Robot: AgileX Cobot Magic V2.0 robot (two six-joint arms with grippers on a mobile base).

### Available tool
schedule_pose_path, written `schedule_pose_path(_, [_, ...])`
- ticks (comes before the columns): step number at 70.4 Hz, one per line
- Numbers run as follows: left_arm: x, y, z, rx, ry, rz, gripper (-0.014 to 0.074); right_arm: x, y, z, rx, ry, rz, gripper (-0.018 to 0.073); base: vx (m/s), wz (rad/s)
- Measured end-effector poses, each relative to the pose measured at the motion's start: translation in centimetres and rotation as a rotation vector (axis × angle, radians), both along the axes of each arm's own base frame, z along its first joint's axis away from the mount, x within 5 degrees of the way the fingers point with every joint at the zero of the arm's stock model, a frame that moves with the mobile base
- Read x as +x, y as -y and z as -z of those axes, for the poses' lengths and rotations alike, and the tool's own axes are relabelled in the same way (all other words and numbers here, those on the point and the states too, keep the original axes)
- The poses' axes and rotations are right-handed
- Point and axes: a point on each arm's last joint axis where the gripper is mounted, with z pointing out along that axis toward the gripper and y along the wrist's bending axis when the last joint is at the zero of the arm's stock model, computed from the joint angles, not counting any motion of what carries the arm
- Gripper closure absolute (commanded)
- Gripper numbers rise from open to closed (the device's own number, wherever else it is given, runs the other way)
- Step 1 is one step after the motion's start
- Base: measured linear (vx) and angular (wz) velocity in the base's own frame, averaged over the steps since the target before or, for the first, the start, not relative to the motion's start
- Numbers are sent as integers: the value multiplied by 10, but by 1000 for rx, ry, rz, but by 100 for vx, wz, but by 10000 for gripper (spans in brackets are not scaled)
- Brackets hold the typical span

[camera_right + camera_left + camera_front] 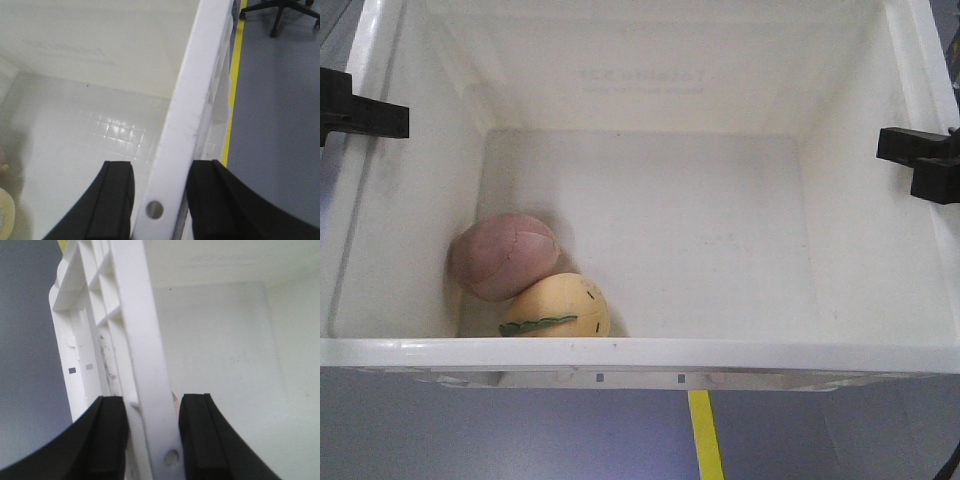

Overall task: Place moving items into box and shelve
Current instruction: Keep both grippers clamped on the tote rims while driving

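At the centre of the front view sits one white box (640, 352), open-topped and taking up nearly the whole picture; its far wall carries faint lettering too dim to read; grey floor (470, 430) shows past its near edge.

Two grippers hold it, one on each short side. The left gripper (152, 412) straddles the left rim; one of its black fingers (105, 440) presses against the ribbed outside of the rim and the other lies against the smooth inside wall, so the pair is clamped on the box. The right gripper (162, 175) straddles the right rim the same way; its fingers (215, 200) close on either face of the wall, just above a small round hole in the plastic.

Two plush balls lie inside, both in the near-left corner of the box's bottom; the pink-brown ball (505, 255) rests against the left wall, and the yellow ball (560, 305) touches it on the side nearer the front wall, with one green stitched stripe (538, 324) across its lower face.

One yellow tape line (705, 435) runs over the floor below the near rim.
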Motion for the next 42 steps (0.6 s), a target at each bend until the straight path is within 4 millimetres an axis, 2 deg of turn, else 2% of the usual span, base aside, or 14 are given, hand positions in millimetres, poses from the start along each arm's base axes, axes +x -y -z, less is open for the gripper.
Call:
schedule_pose_path(20, [0,0,0,0,0,0,602,0,0,0,0,1,0,564,38,-37])
schedule_pose_path(42, [0,0,0,0,0,0,602,0,0,0,0,1,0,564,36,-51])
